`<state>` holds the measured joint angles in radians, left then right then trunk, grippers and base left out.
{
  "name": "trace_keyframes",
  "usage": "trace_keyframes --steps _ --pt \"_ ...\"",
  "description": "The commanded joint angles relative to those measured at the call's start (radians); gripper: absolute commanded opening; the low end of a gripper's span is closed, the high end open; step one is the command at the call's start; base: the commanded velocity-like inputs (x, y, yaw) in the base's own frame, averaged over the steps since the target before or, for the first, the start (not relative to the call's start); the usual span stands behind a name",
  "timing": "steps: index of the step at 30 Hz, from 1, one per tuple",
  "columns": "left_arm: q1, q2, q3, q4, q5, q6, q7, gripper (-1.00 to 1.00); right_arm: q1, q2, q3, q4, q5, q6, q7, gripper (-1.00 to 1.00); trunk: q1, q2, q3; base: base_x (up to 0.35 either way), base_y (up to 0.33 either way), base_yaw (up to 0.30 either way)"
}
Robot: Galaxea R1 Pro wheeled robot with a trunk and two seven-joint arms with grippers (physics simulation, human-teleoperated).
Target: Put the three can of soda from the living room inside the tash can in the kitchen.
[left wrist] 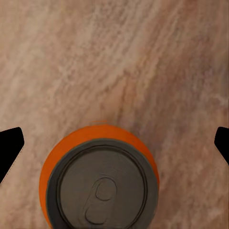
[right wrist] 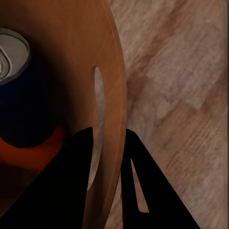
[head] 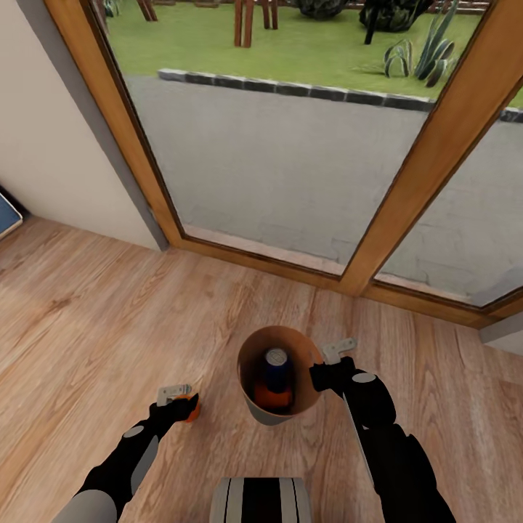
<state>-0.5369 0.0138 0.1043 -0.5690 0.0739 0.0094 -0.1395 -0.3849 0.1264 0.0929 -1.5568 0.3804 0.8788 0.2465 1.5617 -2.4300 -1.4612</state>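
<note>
A dark blue can (head: 276, 369) and an orange can (head: 272, 397) are sitting inside the bin (head: 256, 362), whose rim the right gripper (head: 319, 372) is pinching; the left gripper (head: 179, 402) is hanging wide apart around another orange can (left wrist: 98, 179) above the wood floor (head: 87, 319)

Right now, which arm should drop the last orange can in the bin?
Left. The left gripper is at the orange can, not holding it yet. The right gripper pinches the bin's rim, so it's busy.
</note>
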Motion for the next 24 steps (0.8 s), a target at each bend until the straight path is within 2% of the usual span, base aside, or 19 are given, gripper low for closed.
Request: trace_keyframes --steps 1,9,24 --pt "0.000 0.000 0.000 0.000 0.000 0.000 0.000 1.00 0.000 0.000 0.001 0.000 -0.028 0.003 0.003 -1.00 0.000 0.000 0.000 0.049 0.000 0.000" --pt "0.000 0.000 0.000 -0.001 0.000 0.000 0.000 1.00 0.000 0.001 0.001 0.000 -0.028 0.003 0.002 -1.00 0.000 0.000 -0.001 0.010 0.000 0.000" --pt "0.000 0.000 0.000 0.000 -0.002 0.000 0.001 1.00 0.000 0.001 0.002 0.001 -0.028 0.003 0.002 -1.00 0.000 0.000 -0.023 0.000 0.000 0.000"
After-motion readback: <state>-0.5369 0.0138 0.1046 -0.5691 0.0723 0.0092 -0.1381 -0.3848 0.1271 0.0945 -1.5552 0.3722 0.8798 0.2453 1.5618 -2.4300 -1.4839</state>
